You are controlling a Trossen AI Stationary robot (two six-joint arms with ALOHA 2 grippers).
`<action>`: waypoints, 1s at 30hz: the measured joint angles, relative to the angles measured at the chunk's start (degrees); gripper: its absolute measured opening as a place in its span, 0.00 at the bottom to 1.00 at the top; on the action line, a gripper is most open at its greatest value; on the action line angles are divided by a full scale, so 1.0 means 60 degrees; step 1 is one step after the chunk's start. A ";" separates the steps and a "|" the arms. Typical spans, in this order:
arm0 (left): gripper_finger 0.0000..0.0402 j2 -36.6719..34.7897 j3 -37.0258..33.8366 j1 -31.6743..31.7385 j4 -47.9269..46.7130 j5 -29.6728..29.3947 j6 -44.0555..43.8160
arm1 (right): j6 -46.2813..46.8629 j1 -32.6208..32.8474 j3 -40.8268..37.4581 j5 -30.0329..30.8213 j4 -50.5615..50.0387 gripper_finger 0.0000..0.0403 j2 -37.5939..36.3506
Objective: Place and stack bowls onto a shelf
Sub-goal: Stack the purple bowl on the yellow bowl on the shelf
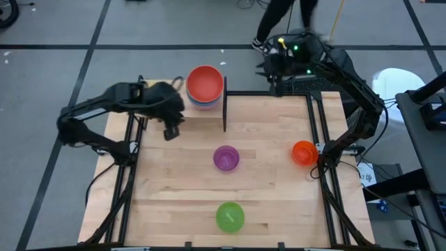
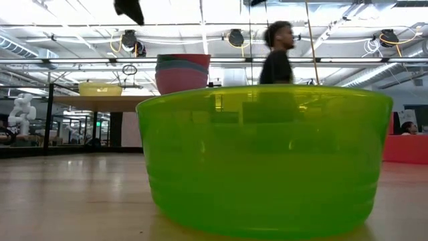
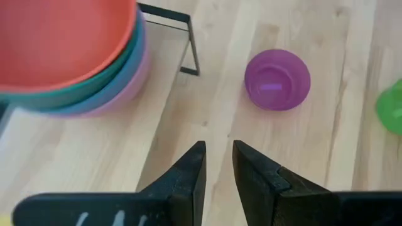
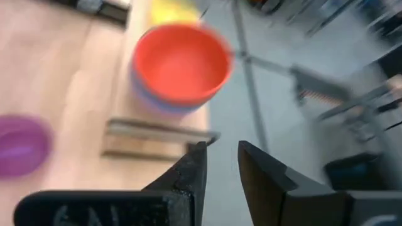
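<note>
A stack of larger bowls, red bowl point(image 1: 205, 82) on top of teal, blue and pink, stands on the shelf point(image 1: 198, 117) at the table's far left. It also shows in the left wrist view point(image 3: 63, 44) and the low view point(image 2: 182, 72). A yellow bowl point(image 2: 100, 88) sits on the shelf to its left. The purple bowl point(image 1: 226, 158), orange bowl point(image 1: 304, 153) and green bowl point(image 1: 230, 216) rest on the tabletop. My left gripper point(image 1: 171, 130) hovers by the shelf's near edge, with only a narrow gap between its fingers point(image 3: 218, 164). My right gripper point(image 1: 275, 73) hangs above the far edge, its fingers likewise close point(image 4: 221, 164).
The green bowl point(image 2: 264, 161) fills the low view near the table's near edge. The shelf's black post point(image 1: 224, 111) stands between the stack and the table's middle. Black rails point(image 1: 324, 174) run along both table sides. A person point(image 2: 277, 53) walks beyond the far edge.
</note>
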 joint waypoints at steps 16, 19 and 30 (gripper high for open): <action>0.21 -0.1903 0.0000 -0.0748 -0.1714 -0.0828 -0.1011 | -0.0259 0.3019 -0.4645 0.0001 0.0408 0.21 0.0246; 0.21 -0.2235 0.0000 -0.0748 -0.1848 -0.0828 -0.1015 | -0.0137 0.3441 -0.5898 -0.0173 0.1762 0.21 0.0246; 0.21 -0.3304 0.0000 -0.0748 -0.2167 -0.0824 -0.1490 | 0.0967 0.4402 -0.9090 -0.1486 0.6061 0.21 0.0250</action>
